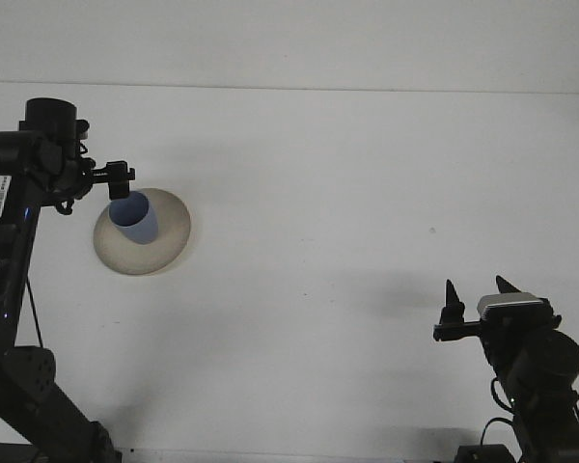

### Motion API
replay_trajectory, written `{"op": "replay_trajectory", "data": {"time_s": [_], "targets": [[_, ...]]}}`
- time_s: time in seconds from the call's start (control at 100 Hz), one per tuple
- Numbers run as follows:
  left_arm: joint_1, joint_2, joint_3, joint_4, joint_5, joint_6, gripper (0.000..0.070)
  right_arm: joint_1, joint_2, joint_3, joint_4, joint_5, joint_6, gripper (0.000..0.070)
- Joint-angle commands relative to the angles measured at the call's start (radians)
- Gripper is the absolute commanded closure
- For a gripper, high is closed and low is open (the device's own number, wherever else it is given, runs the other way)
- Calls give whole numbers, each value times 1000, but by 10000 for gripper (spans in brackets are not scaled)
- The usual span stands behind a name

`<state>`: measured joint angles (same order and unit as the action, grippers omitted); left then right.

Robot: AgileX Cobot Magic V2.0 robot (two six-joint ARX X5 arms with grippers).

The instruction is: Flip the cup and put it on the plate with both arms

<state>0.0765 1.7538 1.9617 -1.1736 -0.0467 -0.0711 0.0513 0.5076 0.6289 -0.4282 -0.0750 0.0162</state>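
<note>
While the left tool hangs just above and to the left of the plate, nothing is seen gripped in it; only its dark tip shows, so whether its fingers are parted or closed cannot be told. No contact with the blue cup is visible, though the tip is very near the cup's rim.

On the plate, toward its left half, the cup is seen standing mouth-up, tapering slightly toward its base. From its look it is judged to be a light plastic or paper tumbler: little weight, thin walls that would give under a hard squeeze, and a smooth surface likely to slip. A modest pinch across the wall near the mid-height is judged best if it must be taken again, since a grip at the rim could deform it or tip it on the plate's shallow slope. The placement is judged done or nearly so.

Far to the right of the plate and nearer the camera, well apart over the bare white tabletop, the right tool is seen with its two fingers spread and pointing up, grasping nothing.
</note>
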Motion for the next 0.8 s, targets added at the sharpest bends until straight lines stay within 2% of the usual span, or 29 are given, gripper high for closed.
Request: {"op": "replay_trajectory", "data": {"time_s": [0.0, 0.15, 0.3, 0.79], "targets": [[1, -20, 28, -4, 3, -19, 184, 1, 4, 10, 8, 0, 14, 149], [-25, -129, 10, 3, 3, -27, 185, 1, 4, 10, 8, 0, 14, 149], [-70, -259, -79, 87, 3, -32, 186, 1, 4, 10, 8, 0, 14, 149], [-219, -759, -660, 469, 2, -11, 192, 1, 4, 10, 8, 0, 14, 149]]}}
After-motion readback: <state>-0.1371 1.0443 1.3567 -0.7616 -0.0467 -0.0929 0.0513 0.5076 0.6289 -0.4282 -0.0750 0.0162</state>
